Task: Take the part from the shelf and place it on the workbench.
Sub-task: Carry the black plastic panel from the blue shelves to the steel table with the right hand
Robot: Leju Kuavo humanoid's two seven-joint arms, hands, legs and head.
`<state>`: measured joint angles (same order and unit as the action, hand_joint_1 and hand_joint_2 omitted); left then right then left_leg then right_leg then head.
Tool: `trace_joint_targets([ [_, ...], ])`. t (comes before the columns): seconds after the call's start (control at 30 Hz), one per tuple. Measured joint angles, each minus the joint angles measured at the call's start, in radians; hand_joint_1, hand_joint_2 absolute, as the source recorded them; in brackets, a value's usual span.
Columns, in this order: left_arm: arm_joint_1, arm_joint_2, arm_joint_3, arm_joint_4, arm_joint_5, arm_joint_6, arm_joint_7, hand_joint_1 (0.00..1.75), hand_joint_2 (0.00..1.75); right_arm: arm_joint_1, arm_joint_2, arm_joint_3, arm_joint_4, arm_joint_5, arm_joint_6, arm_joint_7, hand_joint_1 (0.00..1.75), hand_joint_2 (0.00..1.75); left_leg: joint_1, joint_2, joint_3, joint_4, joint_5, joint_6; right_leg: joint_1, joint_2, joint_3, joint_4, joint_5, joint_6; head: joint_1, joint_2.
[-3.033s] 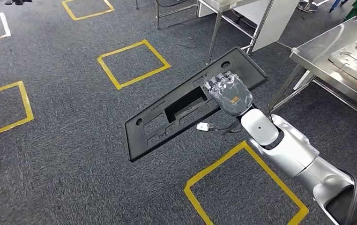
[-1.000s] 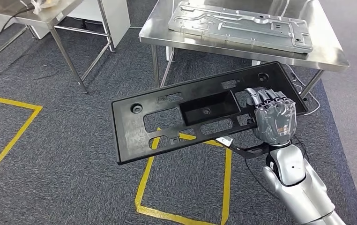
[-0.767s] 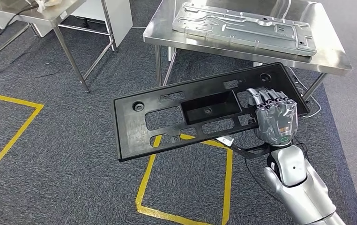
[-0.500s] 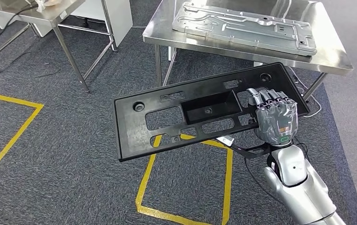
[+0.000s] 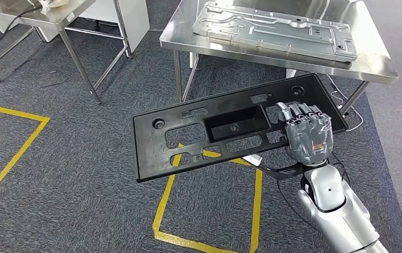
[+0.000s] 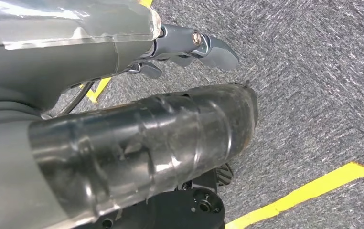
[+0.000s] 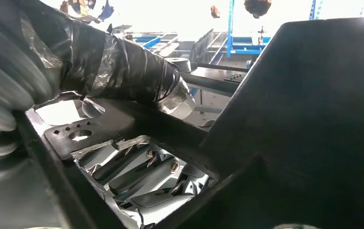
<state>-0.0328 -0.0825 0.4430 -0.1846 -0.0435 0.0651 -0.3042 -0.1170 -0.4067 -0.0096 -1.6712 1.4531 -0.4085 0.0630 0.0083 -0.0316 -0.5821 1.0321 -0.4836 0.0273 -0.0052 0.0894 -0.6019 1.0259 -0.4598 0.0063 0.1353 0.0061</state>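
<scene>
The long black plastic panel with cut-outs was held at its right end by the right hand, fingers curled into the cut-outs, above grey carpet, near the steel workbench. The left hand hung empty, fingers apart.

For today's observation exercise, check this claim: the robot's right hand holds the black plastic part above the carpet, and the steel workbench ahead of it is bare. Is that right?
Not quite. The workbench is not bare: the head view shows a grey metal panel lying on it. The rest stands: the right hand holds the black plastic part above the carpet.
</scene>
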Motion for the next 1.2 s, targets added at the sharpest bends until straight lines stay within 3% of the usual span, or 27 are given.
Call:
trace_joint_targets([
  [0.07,-0.001,-0.001,0.001,0.0,-0.002,-0.001,0.0,0.0,0.0,0.004,-0.001,-0.001,0.0,-0.012,-0.002,0.0,1.75,1.75,0.002,0.007,0.008,-0.011,0.004,0.009,-0.002,0.005,0.004,-0.008,0.003,0.007,0.0,0.0],
  [0.13,-0.001,-0.003,0.002,0.0,-0.006,-0.002,0.0,0.0,0.0,0.01,-0.004,-0.004,-0.001,-0.027,-0.006,-0.001,1.75,1.75,0.01,0.023,0.026,-0.037,0.014,0.018,0.001,-0.02,-0.003,0.014,-0.012,0.013,0.001,0.0],
  [0.2,0.001,-0.004,0.004,0.0,-0.01,-0.003,0.001,0.0,0.0,0.014,-0.005,-0.006,-0.001,-0.034,-0.008,-0.001,1.75,1.75,0.014,0.044,0.038,-0.051,0.016,0.021,-0.003,-0.061,-0.052,0.11,-0.06,0.019,0.002,0.0],
  [0.27,0.003,-0.004,0.007,0.0,-0.012,-0.002,0.001,0.0,0.0,0.022,-0.006,-0.007,-0.001,-0.035,-0.008,-0.001,1.75,1.75,0.015,0.067,0.042,-0.051,0.011,0.017,-0.015,-0.078,-0.119,0.223,-0.098,0.031,0.002,0.0],
  [0.3,0.003,-0.004,0.009,0.0,-0.013,-0.002,0.002,0.0,0.0,0.027,-0.006,-0.007,-0.001,-0.034,-0.008,-0.001,1.75,1.75,0.017,0.078,0.043,-0.049,0.007,0.013,-0.022,-0.082,-0.135,0.243,-0.093,0.037,0.002,0.0],
  [0.33,0.003,-0.005,0.01,0.0,-0.014,-0.002,0.002,0.0,0.0,0.031,-0.006,-0.007,-0.001,-0.033,-0.008,-0.001,1.75,1.75,0.021,0.09,0.046,-0.045,0.001,0.007,-0.028,-0.088,-0.131,0.226,-0.07,0.044,0.002,0.0],
  [0.43,0.003,-0.003,0.013,0.0,-0.016,-0.003,0.002,0.0,0.0,0.039,-0.005,-0.008,-0.001,-0.032,-0.009,-0.001,1.75,1.75,0.031,0.122,0.056,-0.025,-0.025,-0.023,-0.036,-0.137,-0.051,0.057,0.016,0.061,0.002,0.0],
  [0.5,0.002,0.0,0.015,0.0,-0.017,-0.003,0.002,0.0,0.0,0.043,-0.003,-0.009,0.0,-0.032,-0.01,-0.001,1.75,1.75,0.027,0.138,0.064,-0.019,-0.04,-0.042,-0.031,-0.15,-0.034,0.021,0.019,0.046,0.002,0.0],
  [0.57,-0.001,-0.001,0.016,0.0,-0.018,-0.003,0.004,0.0,0.0,0.049,-0.003,-0.01,0.0,-0.029,-0.011,-0.001,1.75,1.75,0.025,0.154,0.077,-0.026,-0.049,-0.055,-0.03,-0.126,-0.037,0.029,0.012,0.023,0.001,0.0],
  [0.6,-0.004,-0.001,0.016,-0.001,-0.019,-0.003,0.005,0.0,0.0,0.051,-0.002,-0.011,0.0,-0.026,-0.011,-0.001,1.75,1.75,0.028,0.146,0.083,-0.023,-0.056,-0.059,-0.03,-0.115,-0.036,0.029,0.01,0.015,0.001,0.0],
  [0.67,-0.006,-0.002,0.016,-0.001,-0.02,-0.003,0.006,0.0,0.0,0.051,-0.002,-0.011,0.001,-0.018,-0.011,-0.001,1.75,1.75,0.032,0.097,0.061,0.035,-0.098,-0.061,-0.03,-0.092,-0.032,0.026,0.009,0.0,0.0,0.0],
  [0.7,-0.006,-0.002,0.016,-0.001,-0.02,-0.003,0.007,0.0,0.0,0.051,-0.001,-0.011,0.002,-0.015,-0.011,-0.001,1.75,1.75,0.031,0.066,0.031,0.097,-0.13,-0.058,-0.028,-0.081,-0.03,0.026,0.008,-0.006,0.0,0.0],
  [0.77,-0.004,-0.002,0.016,0.0,-0.021,-0.003,0.008,0.0,0.0,0.049,0.001,-0.011,0.005,-0.012,-0.01,-0.001,1.75,1.75,0.022,0.042,-0.047,0.234,-0.179,-0.048,-0.018,-0.056,-0.028,0.026,0.005,-0.016,0.0,0.0],
  [0.8,-0.002,-0.002,0.016,0.0,-0.021,-0.003,0.008,0.0,0.0,0.049,0.002,-0.011,0.008,-0.009,-0.01,-0.001,1.75,1.75,0.018,0.039,-0.074,0.271,-0.178,-0.041,-0.013,-0.041,-0.026,0.026,0.004,-0.019,0.0,0.0],
  [0.83,0.0,-0.002,0.016,0.0,-0.022,-0.003,0.008,0.0,0.0,0.049,0.003,-0.011,0.011,-0.006,-0.01,-0.001,1.75,1.75,0.013,0.037,-0.084,0.27,-0.155,-0.032,-0.008,-0.025,-0.022,0.027,0.002,-0.021,0.0,0.0],
  [0.9,0.003,-0.002,0.016,0.0,-0.025,-0.002,0.009,0.0,0.0,0.049,0.004,-0.011,0.015,0.007,-0.012,0.0,1.75,1.75,0.0,0.025,-0.058,0.166,-0.069,-0.005,0.002,-0.001,-0.014,0.026,-0.001,-0.027,0.0,0.0],
  [0.97,0.0,0.001,0.017,0.0,-0.029,-0.001,0.009,0.0,0.0,0.051,0.007,-0.011,0.019,0.032,-0.02,0.004,1.75,1.75,-0.011,0.008,-0.022,0.054,-0.01,0.021,0.009,0.014,-0.01,0.027,-0.004,-0.027,0.0,0.0],
  [1.0,-0.003,0.001,0.017,0.0,-0.031,-0.001,0.009,0.0,0.0,0.052,0.009,-0.01,0.021,0.046,-0.023,0.006,1.75,1.75,-0.014,0.003,-0.012,0.024,-0.002,0.028,0.008,0.021,-0.01,0.027,-0.005,-0.024,0.001,0.0],
  [1.1,-0.011,-0.001,0.018,-0.001,-0.035,0.0,0.009,0.0,0.0,0.059,0.011,-0.008,0.026,0.063,-0.022,0.01,1.75,1.75,-0.013,0.007,0.003,-0.004,0.005,0.03,0.003,0.027,-0.009,0.018,-0.003,-0.007,0.0,0.0],
  [1.13,-0.011,-0.002,0.018,-0.001,-0.037,0.0,0.009,0.0,0.0,0.06,0.011,-0.008,0.028,0.065,-0.021,0.01,1.75,1.75,-0.01,0.011,0.009,-0.015,0.011,0.032,0.004,0.01,-0.011,0.024,-0.01,-0.001,0.001,0.0],
  [1.2,-0.007,-0.004,0.018,-0.001,-0.039,0.0,0.01,0.0,0.0,0.058,0.011,-0.006,0.032,0.069,-0.017,0.01,1.75,1.75,-0.005,0.021,0.019,-0.034,0.02,0.035,0.003,-0.041,-0.04,0.09,-0.053,0.011,0.002,0.0],
])
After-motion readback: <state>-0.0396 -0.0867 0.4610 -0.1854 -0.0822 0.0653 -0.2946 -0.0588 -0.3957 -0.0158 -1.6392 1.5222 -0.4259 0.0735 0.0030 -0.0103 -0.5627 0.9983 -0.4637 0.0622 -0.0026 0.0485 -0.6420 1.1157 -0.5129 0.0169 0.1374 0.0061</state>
